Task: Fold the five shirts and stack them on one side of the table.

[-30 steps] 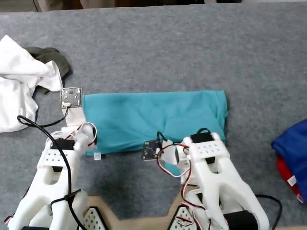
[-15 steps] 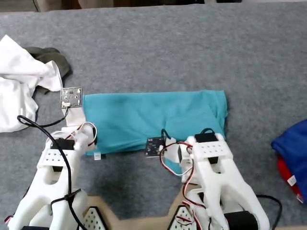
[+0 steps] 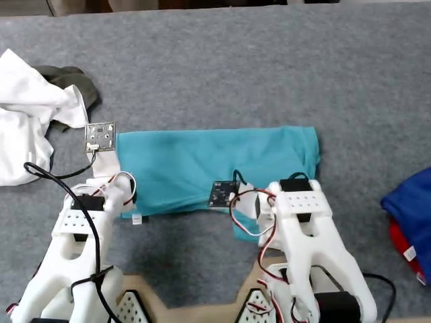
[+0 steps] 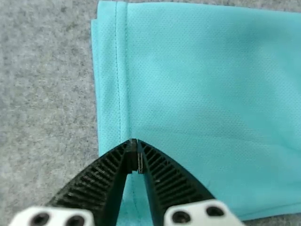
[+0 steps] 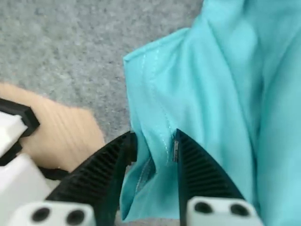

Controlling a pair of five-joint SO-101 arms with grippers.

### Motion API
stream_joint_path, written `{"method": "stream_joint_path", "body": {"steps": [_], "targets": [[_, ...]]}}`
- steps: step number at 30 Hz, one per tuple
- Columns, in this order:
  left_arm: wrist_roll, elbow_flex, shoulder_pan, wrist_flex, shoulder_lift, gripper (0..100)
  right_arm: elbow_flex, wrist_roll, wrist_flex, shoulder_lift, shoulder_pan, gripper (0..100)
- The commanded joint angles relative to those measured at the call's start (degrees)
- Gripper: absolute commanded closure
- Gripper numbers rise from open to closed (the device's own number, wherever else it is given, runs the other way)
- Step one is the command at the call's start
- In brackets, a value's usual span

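Note:
A teal shirt [image 3: 202, 168] lies folded into a long strip across the middle of the grey table [image 3: 269, 67]. My left gripper [image 4: 135, 157] is shut, just above the hem at the strip's left end [image 3: 128, 205]. My right gripper [image 5: 155, 146] is at the strip's near edge [image 3: 246, 219], its fingers [image 5: 186, 155] part open around a bunched fold of the teal fabric. A small teal flap [image 3: 244, 232] sticks out past the near edge beside that arm.
A crumpled white shirt [image 3: 27, 128] and a dark olive shirt [image 3: 71, 84] lie at the far left. A blue shirt [image 3: 411, 202] sits over a red one [image 3: 404, 249] at the right edge. A tan board [image 3: 202, 309] holds the arm bases.
The right arm has shifted to the right along the shirt's near edge, and a teal flap now shows beside it. The left arm has stayed still.

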Motion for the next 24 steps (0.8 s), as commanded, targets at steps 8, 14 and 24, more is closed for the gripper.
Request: {"method": "stream_joint_path", "body": {"steps": [8, 14, 24], "targets": [[0.09, -2.64, -0.09, 0.35, -0.22, 98, 4.62, 0.09, -4.48, -0.31, -3.65, 83.9], [0.09, -2.64, -0.09, 0.35, -0.22, 98, 6.11, 0.0, -1.23, 1.27, -6.64, 84.3], [0.09, -2.64, -0.09, 0.35, -0.31, 98, 2.86, -0.18, -1.41, 9.63, -9.01, 91.7]]}}
